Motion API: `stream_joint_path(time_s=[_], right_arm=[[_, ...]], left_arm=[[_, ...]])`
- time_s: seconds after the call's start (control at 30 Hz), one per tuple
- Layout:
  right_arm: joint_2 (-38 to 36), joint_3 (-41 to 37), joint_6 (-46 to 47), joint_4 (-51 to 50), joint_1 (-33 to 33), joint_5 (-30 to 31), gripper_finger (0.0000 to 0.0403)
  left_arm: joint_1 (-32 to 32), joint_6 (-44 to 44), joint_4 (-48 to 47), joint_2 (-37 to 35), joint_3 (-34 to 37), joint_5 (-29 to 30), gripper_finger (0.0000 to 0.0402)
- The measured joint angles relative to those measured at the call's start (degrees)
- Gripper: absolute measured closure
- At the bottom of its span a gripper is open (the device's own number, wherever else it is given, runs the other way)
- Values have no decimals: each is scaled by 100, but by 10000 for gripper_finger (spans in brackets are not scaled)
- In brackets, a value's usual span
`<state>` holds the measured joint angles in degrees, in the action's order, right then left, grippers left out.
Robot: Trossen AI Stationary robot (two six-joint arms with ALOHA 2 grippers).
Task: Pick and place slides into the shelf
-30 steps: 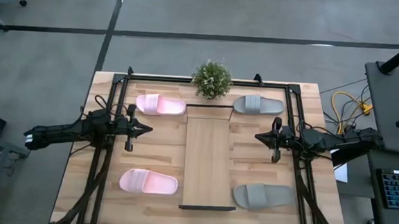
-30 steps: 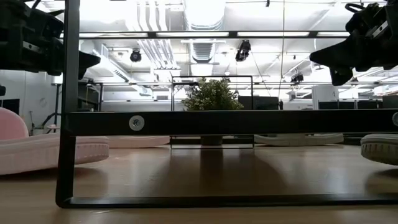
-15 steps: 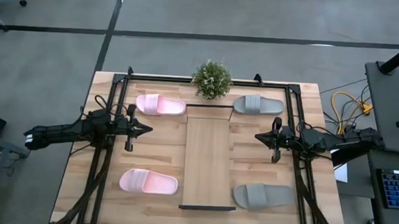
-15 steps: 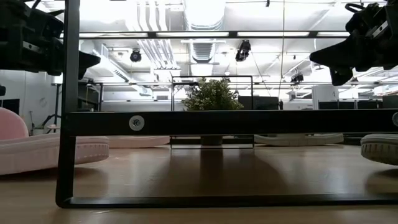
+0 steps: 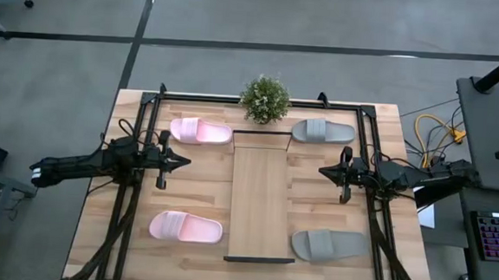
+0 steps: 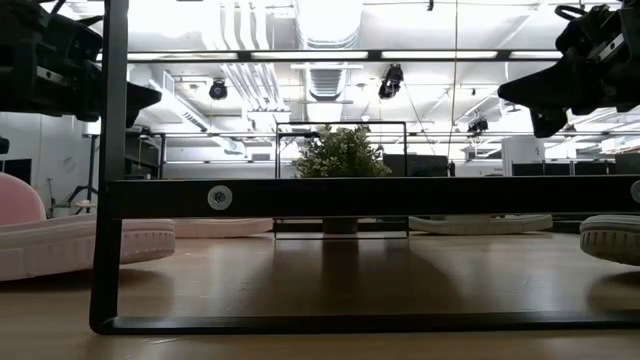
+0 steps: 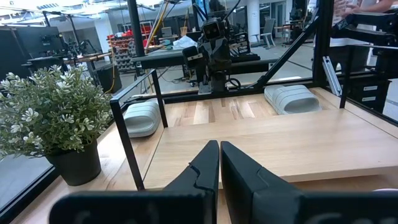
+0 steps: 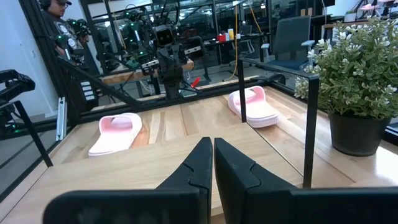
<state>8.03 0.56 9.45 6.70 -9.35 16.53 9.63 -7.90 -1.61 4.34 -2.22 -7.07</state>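
Observation:
Two pale pink slides lie soles down on the table's left half, one far [image 5: 201, 131], one near [image 5: 185, 228]. Two grey slides lie on the right half, one far [image 5: 323, 131], one near [image 5: 330, 245]. The shelf [image 5: 263, 202], a long wooden board with black wire rims at its short ends, lies bare in the middle. My left gripper [image 5: 187, 161] hovers shut left of the shelf, between the pink slides. My right gripper [image 5: 321, 171] hovers shut right of the shelf, between the grey slides. Both point at the shelf and hold nothing.
A small potted plant [image 5: 264, 99] stands at the table's far edge, just beyond the shelf's far rim. A black metal frame [image 5: 147, 116] runs around the table's sides. A person [image 8: 59, 15] stands in the room beyond the table's left side.

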Motion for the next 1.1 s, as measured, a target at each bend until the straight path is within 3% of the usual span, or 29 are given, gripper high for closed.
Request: stream_joint_path(time_s=[0.83, 0.97, 1.1], right_arm=[[0, 0, 20, 0, 1, 2, 394], [0, 0, 457, 2, 0, 0, 394], [-2, 0, 1476, 2, 0, 1, 394]], left_arm=[[0, -2, 0, 0, 0, 2, 402], [-2, -1, 1, 0, 0, 1, 402], [0, -1, 1, 0, 0, 0, 402]])
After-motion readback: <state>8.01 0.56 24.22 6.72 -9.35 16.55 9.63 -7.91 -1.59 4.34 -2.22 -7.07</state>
